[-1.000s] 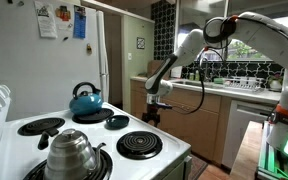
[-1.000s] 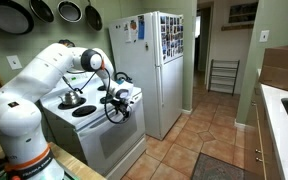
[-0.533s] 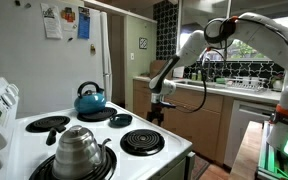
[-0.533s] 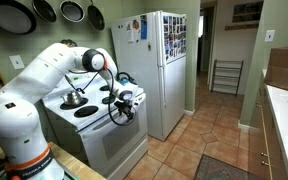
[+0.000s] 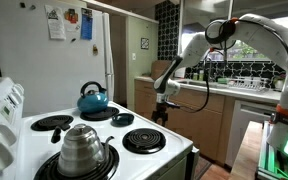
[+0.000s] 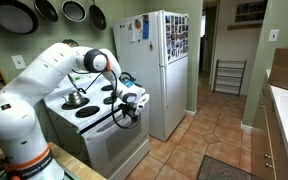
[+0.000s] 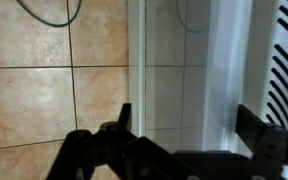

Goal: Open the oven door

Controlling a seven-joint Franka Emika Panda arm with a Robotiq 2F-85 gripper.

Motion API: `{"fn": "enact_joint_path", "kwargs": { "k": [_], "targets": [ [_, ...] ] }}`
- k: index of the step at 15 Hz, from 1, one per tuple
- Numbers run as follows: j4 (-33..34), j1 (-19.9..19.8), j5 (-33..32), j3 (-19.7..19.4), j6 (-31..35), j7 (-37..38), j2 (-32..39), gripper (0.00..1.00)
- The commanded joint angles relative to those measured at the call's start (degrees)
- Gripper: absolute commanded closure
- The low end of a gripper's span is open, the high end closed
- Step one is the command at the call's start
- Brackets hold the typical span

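Four black coil burners [image 5: 144, 141] top the white range [image 5: 104, 135]. Two kettles sit on them in an exterior view: one blue kettle [image 5: 92, 98] on the burner at 12 o'clock and one steel kettle [image 5: 81, 150] on the burner at 7 o'clock. One small dark pan [image 5: 122, 119] lies at 4 o'clock from the blue kettle.

The oven door [image 6: 112, 148] fills the range's front below the cooktop, and its top edge seems to lean slightly outward. The single gripper [image 6: 131, 110] is at that top edge, toward the door's 3 o'clock end. In the wrist view the gripper [image 7: 186, 118] has its jaws spread wide, with a pale vertical strip running between them and tile floor [image 7: 54, 90] at 9 o'clock.

One white refrigerator [image 6: 164, 70] stands just beside the range at 3 o'clock. At least three dark pans [image 6: 12, 15] hang on the wall at 10 o'clock.
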Motion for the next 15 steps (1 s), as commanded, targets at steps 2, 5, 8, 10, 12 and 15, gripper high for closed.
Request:
{"fn": "enact_joint_path", "kwargs": {
  "k": [2,5,8,10,12,15],
  "targets": [
    [-4.27,-6.64,-0.11,-1.19,4.65,-4.99,-0.04,0.00],
    [-5.22,-10.31,-0.02,-1.52,7.34,-6.82,0.44,0.00],
    [-5.26,-16.55,-0.66,-3.55,9.14,-10.54,1.38,0.00],
    [-4.33,-21.49,-0.78,-4.34,8.98,-14.00,2.21,0.00],
    [-3.60,-25.10,-0.54,-4.12,8.77,-16.51,2.09,0.00],
    [-3.88,-28.25,-1.22,-3.49,7.10,-19.07,0.17,0.00]
  ]
}}
